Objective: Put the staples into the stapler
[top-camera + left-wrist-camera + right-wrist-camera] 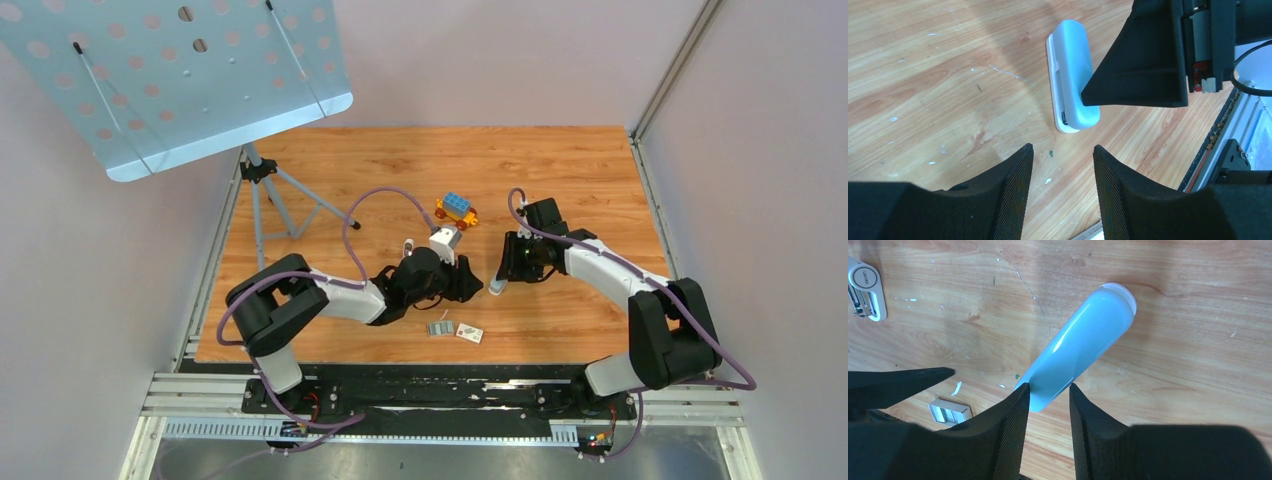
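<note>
Pinching stapler (1083, 335), right pincer (1049, 388), staples (949, 412) nearby, left pincer (1063, 149) spread

No wording can be read with certainty. A white ringed piece (867, 285) bears a short grey word, too blurred to spell. The small white box (469, 333), near the surface's (560, 170) near edge, shows illegible print.

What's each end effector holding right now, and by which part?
The right end effector pinches the stapler by one end; the left end effector is open and empty.
</note>
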### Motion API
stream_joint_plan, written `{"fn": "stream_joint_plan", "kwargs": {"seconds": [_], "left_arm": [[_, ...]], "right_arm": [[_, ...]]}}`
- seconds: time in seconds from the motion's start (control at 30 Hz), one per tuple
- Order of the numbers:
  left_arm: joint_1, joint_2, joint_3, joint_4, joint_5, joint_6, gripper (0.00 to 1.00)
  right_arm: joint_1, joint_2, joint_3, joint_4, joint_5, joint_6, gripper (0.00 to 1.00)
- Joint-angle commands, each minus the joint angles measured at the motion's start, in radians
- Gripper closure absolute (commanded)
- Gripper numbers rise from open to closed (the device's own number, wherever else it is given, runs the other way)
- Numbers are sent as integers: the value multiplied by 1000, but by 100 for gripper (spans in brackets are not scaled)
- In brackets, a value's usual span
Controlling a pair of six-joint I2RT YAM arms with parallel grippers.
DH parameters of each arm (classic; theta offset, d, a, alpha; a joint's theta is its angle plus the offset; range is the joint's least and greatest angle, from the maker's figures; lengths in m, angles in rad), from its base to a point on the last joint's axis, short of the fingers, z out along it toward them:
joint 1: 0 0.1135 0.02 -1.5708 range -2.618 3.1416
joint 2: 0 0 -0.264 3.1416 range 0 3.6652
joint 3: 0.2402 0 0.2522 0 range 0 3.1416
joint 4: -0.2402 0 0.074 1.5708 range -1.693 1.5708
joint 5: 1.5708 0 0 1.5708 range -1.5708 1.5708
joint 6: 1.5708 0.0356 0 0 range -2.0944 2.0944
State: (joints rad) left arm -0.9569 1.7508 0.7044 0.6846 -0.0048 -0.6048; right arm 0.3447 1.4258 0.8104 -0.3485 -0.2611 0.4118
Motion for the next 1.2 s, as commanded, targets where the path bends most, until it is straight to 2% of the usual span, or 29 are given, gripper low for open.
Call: {"fn": "stream_joint_plan", "kwargs": {"seconds": [0.0,0.23,0.37,0.47,0.77,1.0,1.17], "left_arm": [[6,-102,-34,-81,-67,42,49],[7,-304,-77,-351,-187,48,49],[7,-408,-102,-489,-211,40,49],[12,-458,-126,-557,-179,16,48],[41,-558,-264,-528,-30,-101,51],[58,-547,-320,-481,-1,-140,58],[61,-523,-334,-457,34,-147,59]], "right_arm": [[9,5,-13,-86,60,-27,60],[14,-100,44,-160,44,-43,44],[58,-149,47,-172,41,-35,43],[115,-180,36,-169,77,3,45],[344,-224,-38,-80,181,94,51],[513,-141,2,-73,310,220,56],[602,-51,43,-42,336,270,58]]}}
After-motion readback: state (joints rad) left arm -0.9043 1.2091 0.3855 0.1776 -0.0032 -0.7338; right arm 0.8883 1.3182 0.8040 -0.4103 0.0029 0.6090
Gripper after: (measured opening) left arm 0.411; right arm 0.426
